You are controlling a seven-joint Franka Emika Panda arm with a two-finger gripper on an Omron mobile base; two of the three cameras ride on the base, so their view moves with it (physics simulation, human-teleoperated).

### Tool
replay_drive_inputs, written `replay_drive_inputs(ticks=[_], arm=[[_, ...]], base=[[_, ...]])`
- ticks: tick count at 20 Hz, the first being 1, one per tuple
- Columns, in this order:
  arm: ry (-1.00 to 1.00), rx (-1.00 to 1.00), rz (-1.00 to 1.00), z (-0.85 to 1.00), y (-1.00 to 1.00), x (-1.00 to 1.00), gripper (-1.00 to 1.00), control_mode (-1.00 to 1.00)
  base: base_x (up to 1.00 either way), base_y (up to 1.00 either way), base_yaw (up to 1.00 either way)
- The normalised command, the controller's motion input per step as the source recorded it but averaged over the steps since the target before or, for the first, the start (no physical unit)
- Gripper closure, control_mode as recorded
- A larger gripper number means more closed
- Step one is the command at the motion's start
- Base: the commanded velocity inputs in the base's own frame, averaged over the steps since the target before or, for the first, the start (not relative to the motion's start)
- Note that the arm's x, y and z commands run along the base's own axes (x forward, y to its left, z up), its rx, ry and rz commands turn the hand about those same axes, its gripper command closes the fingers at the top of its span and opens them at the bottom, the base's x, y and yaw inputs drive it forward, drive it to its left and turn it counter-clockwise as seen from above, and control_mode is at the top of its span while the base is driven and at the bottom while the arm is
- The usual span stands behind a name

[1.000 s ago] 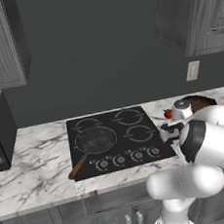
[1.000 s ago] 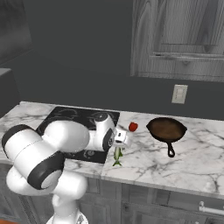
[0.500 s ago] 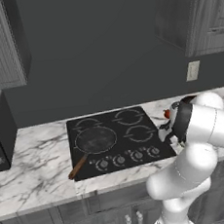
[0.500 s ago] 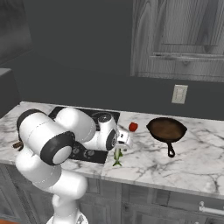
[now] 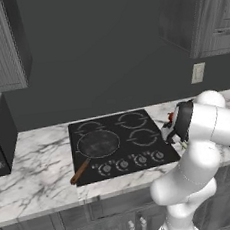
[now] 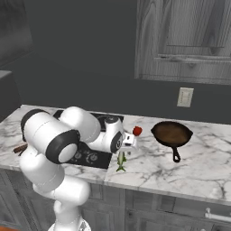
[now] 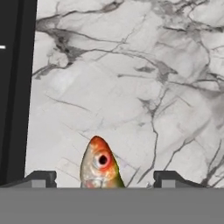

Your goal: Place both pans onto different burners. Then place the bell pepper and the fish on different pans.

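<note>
so we count two pans, one fish, one bell pepper and four burners here. the gripper [image 7: 105, 179] is hanging low over the marble counter [image 7: 131, 87], fingertips [image 7: 41, 178] spread wide apart with nothing pinched. the fish [image 7: 99, 165] sits right between the two tips in the hand view, head poking up past them, not touching either one as far as we can see. from the right base view the fish [image 6: 121, 161] lies just below the gripper [image 6: 129, 143], near the counter's front edge. the bell pepper [image 6: 137, 131] is just beyond the gripper, and the brown pan [image 6: 171, 134] is further off to that same side, nothing in it. on the gripper's other side is the cooktop [image 5: 121, 142], where the black pan [image 5: 98, 144] sits on the front left burner [image 5: 98, 143], also holding nothing.
</note>
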Motion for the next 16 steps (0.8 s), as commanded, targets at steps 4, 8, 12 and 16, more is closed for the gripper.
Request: replay_drive_inputs(ticks=[4,8,12,16], arm=[[0.0,0.0,0.0,-0.35,-0.06,-0.05,1.0,-1.0],[0.0,0.0,0.0,-0.29,0.0,-0.26,1.0,-1.0],[0.0,0.0,0.0,-0.03,0.0,-0.18,1.0,-1.0],[0.0,0.0,0.0,0.23,0.0,-0.02,1.0,-1.0]], base=[[0.0,0.0,0.0],[0.0,0.0,0.0],[0.0,0.0,0.0],[0.0,0.0,0.0]])
